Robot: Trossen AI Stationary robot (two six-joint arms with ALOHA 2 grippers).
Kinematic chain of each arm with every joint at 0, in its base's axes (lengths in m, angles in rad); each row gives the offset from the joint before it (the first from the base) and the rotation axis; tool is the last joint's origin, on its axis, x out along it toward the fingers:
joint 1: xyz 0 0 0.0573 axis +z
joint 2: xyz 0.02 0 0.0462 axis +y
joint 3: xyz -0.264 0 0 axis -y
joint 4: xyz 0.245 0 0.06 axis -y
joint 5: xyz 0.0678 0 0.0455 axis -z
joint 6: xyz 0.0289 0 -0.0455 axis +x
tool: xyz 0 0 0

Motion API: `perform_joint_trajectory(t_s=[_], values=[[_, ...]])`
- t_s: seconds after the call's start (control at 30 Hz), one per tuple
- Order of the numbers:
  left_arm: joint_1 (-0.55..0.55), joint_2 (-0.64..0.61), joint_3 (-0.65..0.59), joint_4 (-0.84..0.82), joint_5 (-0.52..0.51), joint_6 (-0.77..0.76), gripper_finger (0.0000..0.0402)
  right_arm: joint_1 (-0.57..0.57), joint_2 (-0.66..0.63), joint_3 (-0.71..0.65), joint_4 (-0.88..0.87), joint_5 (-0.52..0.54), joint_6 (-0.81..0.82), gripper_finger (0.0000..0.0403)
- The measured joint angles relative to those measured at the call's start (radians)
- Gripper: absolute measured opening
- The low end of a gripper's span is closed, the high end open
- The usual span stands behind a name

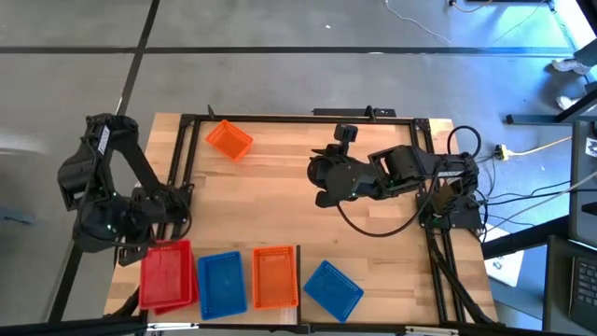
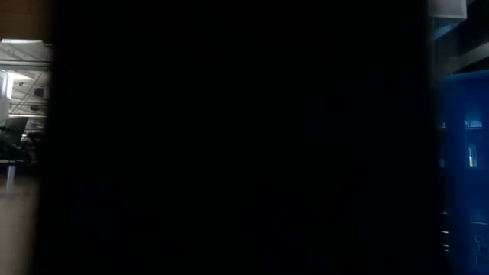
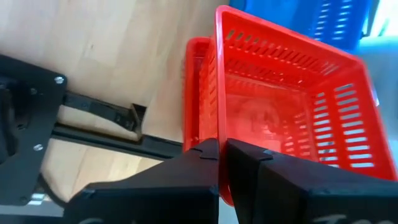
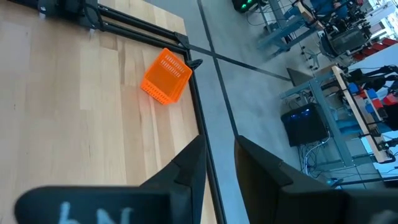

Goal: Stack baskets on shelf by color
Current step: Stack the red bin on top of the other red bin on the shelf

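High view: we see our left gripper (image 3: 222, 163), fingers together, by the red perforated plastic baskets (image 1: 168, 274); our right gripper (image 4: 217, 163), fingers apart, hangs mid-table, an orange mesh plastic basket (image 1: 229, 139) lying beyond.

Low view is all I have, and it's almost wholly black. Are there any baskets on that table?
Observer: Yes. A red stack, a blue basket and an orange one sit in a row along one edge of the table.
Operator: Any strays?
Observer: Two. A second blue one lies askew beside the row, and a lone orange one sits near the opposite edge.
Operator: What are the arms doing?
Observer: The left jaws are shut right at the red stack's rim. The right jaws hang open over the table's middle, holding nothing.
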Motion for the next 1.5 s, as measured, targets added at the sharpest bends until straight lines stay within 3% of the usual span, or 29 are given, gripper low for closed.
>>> perform_joint_trajectory(t_s=[0.43,0.63,1.2,1.37,1.5], values=[[0.0,0.015,0.0,0.021,-0.059,-0.012,0.0,0.0,0.0,0.0,0.001,0.0,0.0,0.0087],[0.0,0.039,0.0,0.021,-0.01,-0.033,0.0002,0.0,0.0,0.0,0.001,0.0,0.0,0.0087],[0.0,0.046,0.001,0.025,0.011,-0.037,0.0071,0.0,0.0,0.0,0.048,0.002,-0.05,0.0087],[0.0,0.043,0.001,0.087,0.099,-0.056,0.0074,0.0,0.0,0.0,0.047,0.002,-0.049,0.0087],[0.0,0.034,0.002,0.102,0.083,-0.065,0.0074,0.0,0.0,0.0,0.047,0.001,-0.05,0.0087]])
